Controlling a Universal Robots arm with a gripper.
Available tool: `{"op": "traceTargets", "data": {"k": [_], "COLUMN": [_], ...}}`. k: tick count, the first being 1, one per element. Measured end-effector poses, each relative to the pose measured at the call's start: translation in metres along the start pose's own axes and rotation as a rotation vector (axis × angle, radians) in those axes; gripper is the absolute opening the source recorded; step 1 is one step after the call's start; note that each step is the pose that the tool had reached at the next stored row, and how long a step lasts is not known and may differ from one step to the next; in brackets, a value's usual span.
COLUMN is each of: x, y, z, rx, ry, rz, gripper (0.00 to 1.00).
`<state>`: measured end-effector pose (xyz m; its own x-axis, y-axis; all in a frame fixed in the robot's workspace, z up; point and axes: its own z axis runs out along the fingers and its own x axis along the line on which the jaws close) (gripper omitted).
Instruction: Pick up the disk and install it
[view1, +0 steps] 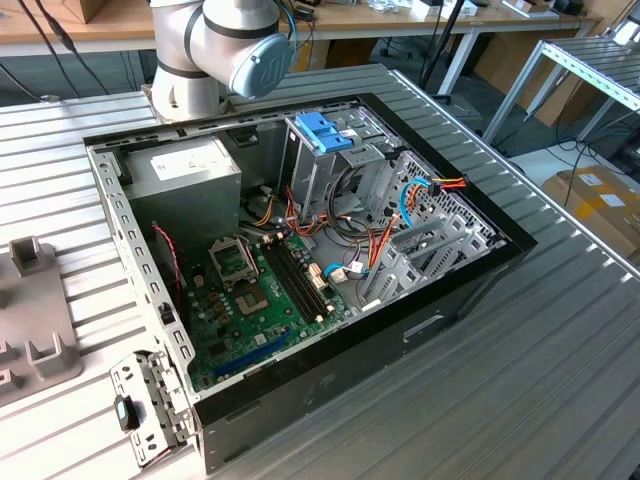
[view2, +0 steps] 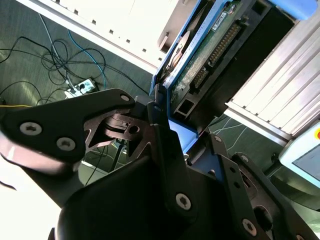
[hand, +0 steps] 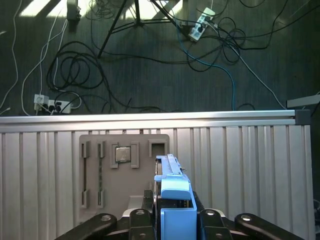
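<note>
exterior view high above the counter, angled down, both wrist views above the counter, sharing the disk close-up

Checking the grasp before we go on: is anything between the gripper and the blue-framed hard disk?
Nothing visible stands between them. In both wrist views the black metal gripper is shut on the flat dark disk in its bright blue plastic carrier, its jaws against the carrier's sides.

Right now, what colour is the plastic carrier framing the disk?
Bright blue, best seen in the first wrist view, where the end effector holds the disk.
</note>
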<state>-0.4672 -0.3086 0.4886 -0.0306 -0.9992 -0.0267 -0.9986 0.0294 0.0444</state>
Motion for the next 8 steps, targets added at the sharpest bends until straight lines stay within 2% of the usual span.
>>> {"op": "traceTargets", "data": {"k": [8], "x": [-0.0002], "y": [0.0003], "z": [-0.0063], "rx": [0.0000], "ry": [0.0000], "rz": [0.000], "gripper": [0.37]}}
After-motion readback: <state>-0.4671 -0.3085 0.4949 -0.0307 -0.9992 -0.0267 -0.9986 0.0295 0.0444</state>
